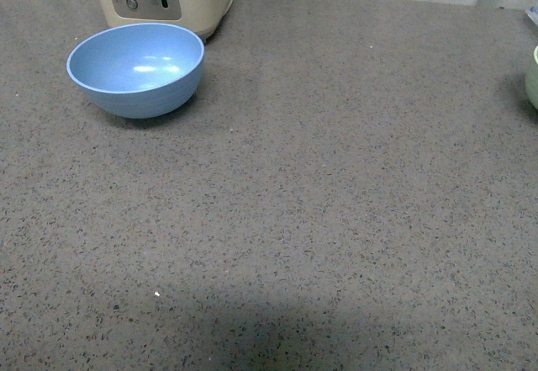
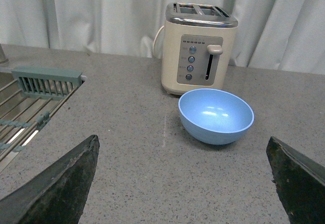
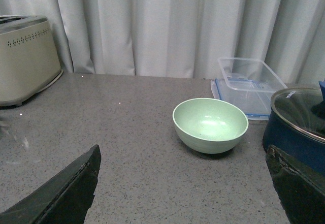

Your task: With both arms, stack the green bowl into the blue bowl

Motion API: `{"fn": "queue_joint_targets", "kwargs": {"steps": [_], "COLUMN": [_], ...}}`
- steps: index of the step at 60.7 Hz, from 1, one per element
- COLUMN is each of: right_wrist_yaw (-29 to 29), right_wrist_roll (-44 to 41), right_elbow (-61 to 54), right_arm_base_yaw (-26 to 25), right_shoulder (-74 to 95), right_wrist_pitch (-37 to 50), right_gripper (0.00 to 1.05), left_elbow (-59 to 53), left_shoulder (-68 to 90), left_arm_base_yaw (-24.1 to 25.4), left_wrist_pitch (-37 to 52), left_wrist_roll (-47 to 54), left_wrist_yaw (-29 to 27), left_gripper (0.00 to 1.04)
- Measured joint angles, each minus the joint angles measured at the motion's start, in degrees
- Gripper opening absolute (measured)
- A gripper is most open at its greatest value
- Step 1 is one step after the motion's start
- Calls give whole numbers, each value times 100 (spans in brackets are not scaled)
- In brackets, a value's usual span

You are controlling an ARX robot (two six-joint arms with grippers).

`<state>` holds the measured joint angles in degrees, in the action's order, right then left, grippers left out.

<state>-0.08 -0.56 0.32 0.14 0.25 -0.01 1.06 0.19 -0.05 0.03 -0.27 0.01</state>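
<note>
Speckled countertop (image 1: 336, 219), blue bowl (image 1: 136, 68), white curtains (image 2: 101, 16).

1. Setting: a domestic kitchen.
2. A cream two-slot toaster (image 2: 199, 56) stands on a grey speckled worktop (image 1: 336, 219), backed by a white curtain (image 3: 162, 26).
3. A sink (image 2: 12, 132) with a wire rack (image 2: 30, 112) is set into the worktop to one side of the toaster.
4. Well apart from the toaster are a clear plastic container (image 3: 249, 84) and a dark blue pot (image 3: 299, 127) with a glass lid.
5. The blue bowl (image 2: 216, 116) sits just before the toaster; the green bowl (image 3: 210, 125) sits well apart.
</note>
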Motion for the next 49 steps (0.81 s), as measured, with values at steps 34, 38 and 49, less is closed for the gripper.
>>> {"fn": "queue_joint_targets", "kwargs": {"steps": [34, 38, 49], "right_wrist_yaw": [0, 0, 0], "right_wrist_roll": [0, 0, 0], "right_elbow": [0, 0, 0], "right_arm_base_yaw": [0, 0, 0], "right_shoulder": [0, 0, 0], "right_wrist_pitch": [0, 0, 0], "right_gripper": [95, 95, 95], "left_elbow": [0, 0, 0], "left_shoulder": [0, 0, 0], "left_arm_base_yaw": [0, 0, 0], "left_wrist_pitch": [0, 0, 0], "left_wrist_roll": [0, 0, 0], "left_wrist_yaw": [0, 0, 0], "left_gripper": [98, 98, 98]}}
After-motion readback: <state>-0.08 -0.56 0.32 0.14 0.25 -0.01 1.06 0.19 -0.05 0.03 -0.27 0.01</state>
